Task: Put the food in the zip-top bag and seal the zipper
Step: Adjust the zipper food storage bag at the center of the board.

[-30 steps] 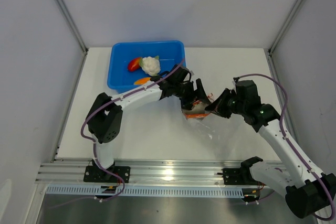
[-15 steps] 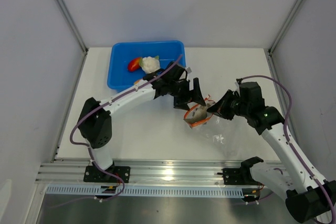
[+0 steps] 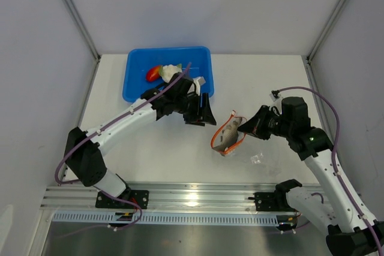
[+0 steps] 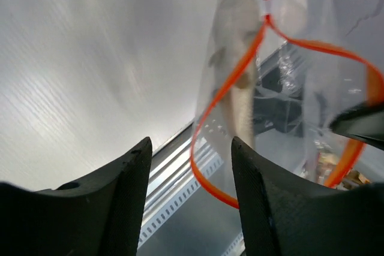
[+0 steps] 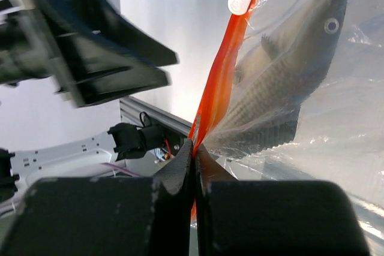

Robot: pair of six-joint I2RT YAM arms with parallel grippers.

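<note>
The clear zip-top bag [image 3: 227, 141] hangs from my right gripper [image 3: 246, 128], which is shut on its red-orange zipper [image 5: 223, 70]. A grey fish [image 5: 288, 76] lies inside the bag, seen through the plastic. The zipper forms an open loop [image 4: 223, 91] around the fish [image 4: 235, 58]. My left gripper [image 3: 201, 113] stands open and empty, left of the bag and apart from it; its jaws [image 4: 191, 148] frame the table edge and part of the zipper beyond them. A red pepper [image 3: 153, 74] and a white cauliflower [image 3: 170, 71] lie in the blue tub [image 3: 137, 86]. The left arm covers the tub's front.
The blue tub stands at the back left of the white table [image 3: 150, 154]. A metal rail [image 3: 198, 196] runs along the near edge. Grey walls close in both sides. A small patch of the bag's clear plastic catches the light.
My left gripper has drawn back out of the bag's mouth, to the left toward the tub. The fish stays in the bag. My right gripper has risen slightly with the bag.
</note>
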